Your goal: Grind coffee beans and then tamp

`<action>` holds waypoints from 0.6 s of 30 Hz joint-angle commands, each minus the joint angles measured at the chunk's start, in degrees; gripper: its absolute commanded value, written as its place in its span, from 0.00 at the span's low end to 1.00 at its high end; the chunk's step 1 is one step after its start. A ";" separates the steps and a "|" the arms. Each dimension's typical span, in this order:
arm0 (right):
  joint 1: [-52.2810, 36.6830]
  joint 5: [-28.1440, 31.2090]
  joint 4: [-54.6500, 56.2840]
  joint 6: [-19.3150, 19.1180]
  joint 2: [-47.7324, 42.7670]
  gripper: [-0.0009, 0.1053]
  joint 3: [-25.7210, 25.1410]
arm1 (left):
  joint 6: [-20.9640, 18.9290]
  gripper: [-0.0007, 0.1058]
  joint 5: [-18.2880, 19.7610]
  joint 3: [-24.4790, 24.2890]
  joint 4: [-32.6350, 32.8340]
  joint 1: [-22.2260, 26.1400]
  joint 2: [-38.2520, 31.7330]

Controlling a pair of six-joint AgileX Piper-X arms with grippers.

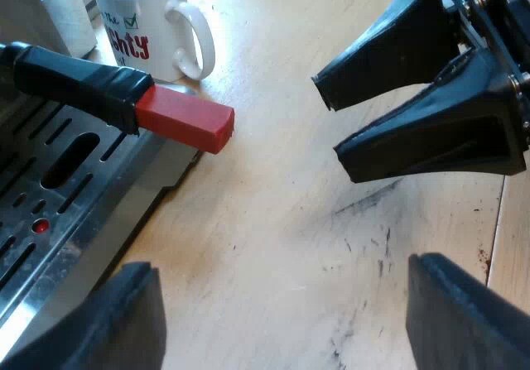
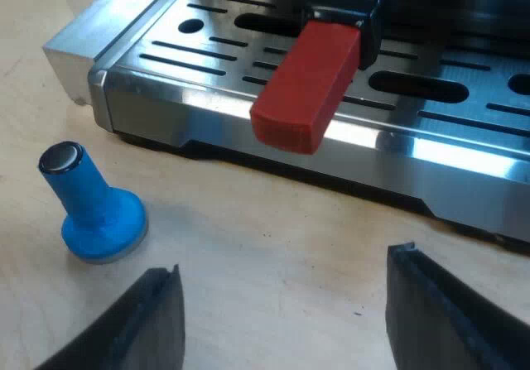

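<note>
The holder's dark handle (image 1: pixel 79 80) juts out over the espresso machine's steel drip tray (image 1: pixel 50 221), and its red end (image 1: pixel 186 120) hangs past the tray's edge above the wooden table. My left gripper (image 1: pixel 286 324) is open low over the table beside the tray, empty. The right gripper (image 1: pixel 333 123) hovers a short way from the red end, pointing at it. In the right wrist view the red end (image 2: pixel 306 88) faces my open right gripper (image 2: pixel 281 324), with bare table between. A blue tamper (image 2: pixel 91 204) stands upright on the table near the tray's corner.
A white mug (image 1: pixel 149 22) with red lettering stands on the table beside the machine, beyond the handle. The slotted drip tray (image 2: pixel 199 55) runs along the machine's front. The wooden table (image 1: pixel 273 221) carries dark scuff marks under the grippers.
</note>
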 commanded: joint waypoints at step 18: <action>0.10 9.40 -17.03 -0.21 12.84 0.29 -0.14 | 0.48 0.61 0.51 0.06 -1.02 -0.23 -0.20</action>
